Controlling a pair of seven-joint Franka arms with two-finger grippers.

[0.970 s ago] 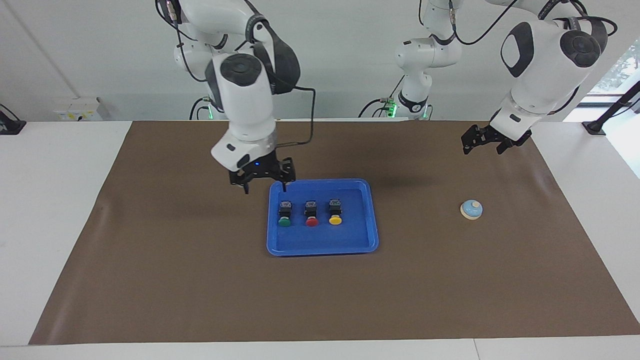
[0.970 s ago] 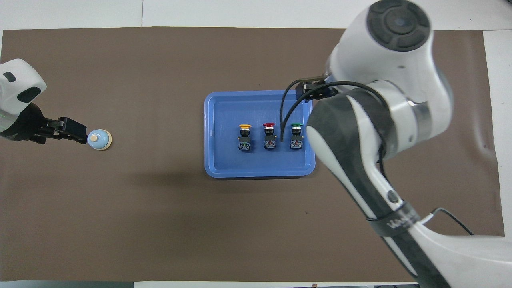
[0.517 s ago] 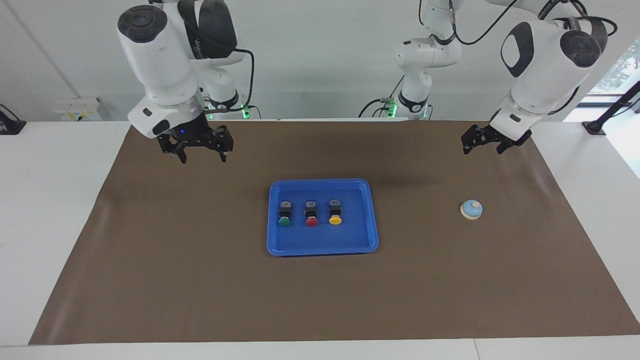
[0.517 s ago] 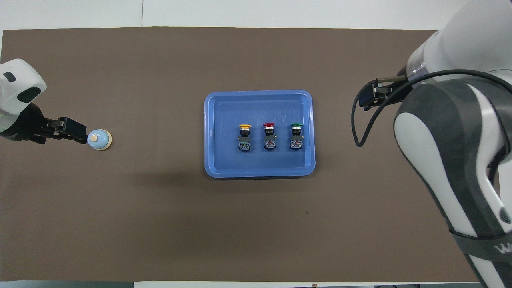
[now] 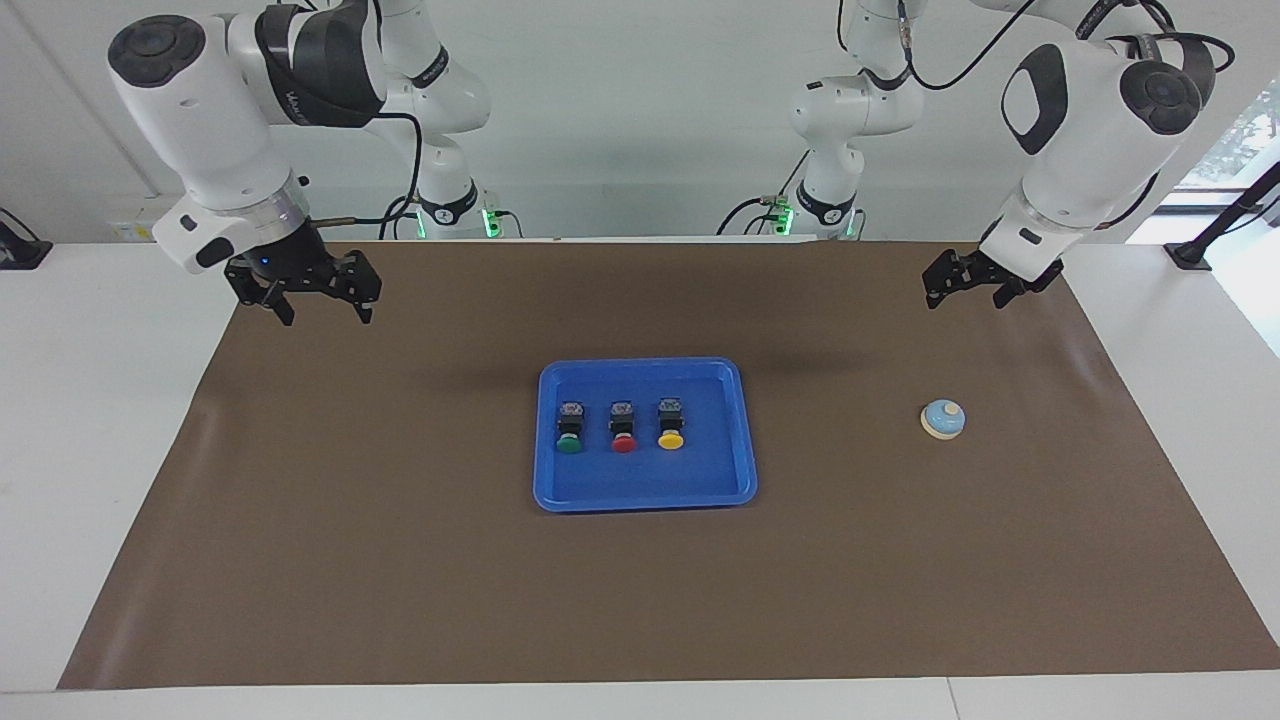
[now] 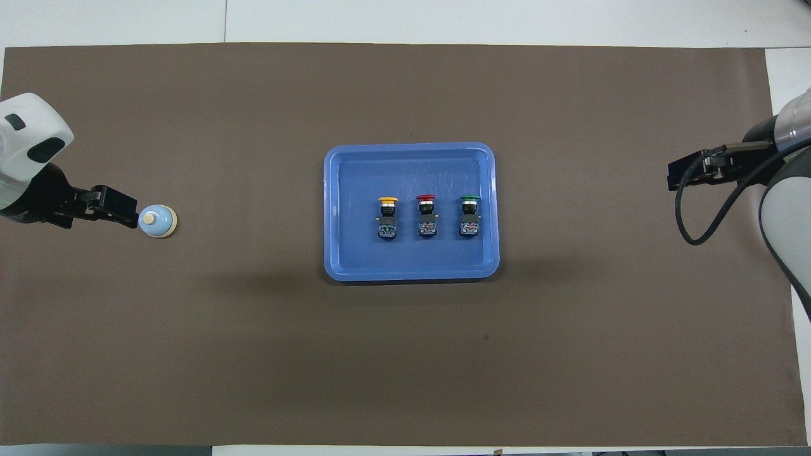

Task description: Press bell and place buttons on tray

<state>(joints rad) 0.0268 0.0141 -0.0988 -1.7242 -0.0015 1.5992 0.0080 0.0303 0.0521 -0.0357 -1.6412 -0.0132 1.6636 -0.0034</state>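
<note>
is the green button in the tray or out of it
In the tray. The green button lies inside the blue tray's rim, in a row with the red button and yellow button.

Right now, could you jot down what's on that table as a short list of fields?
tray: blue, mid-table on the brown mat
buttons: green, red, yellow, lying in a row in the tray
bell: on the mat toward the left arm's end, untouched
left tool: open, raised, empty
right tool: open, raised over the mat's edge, empty
</note>
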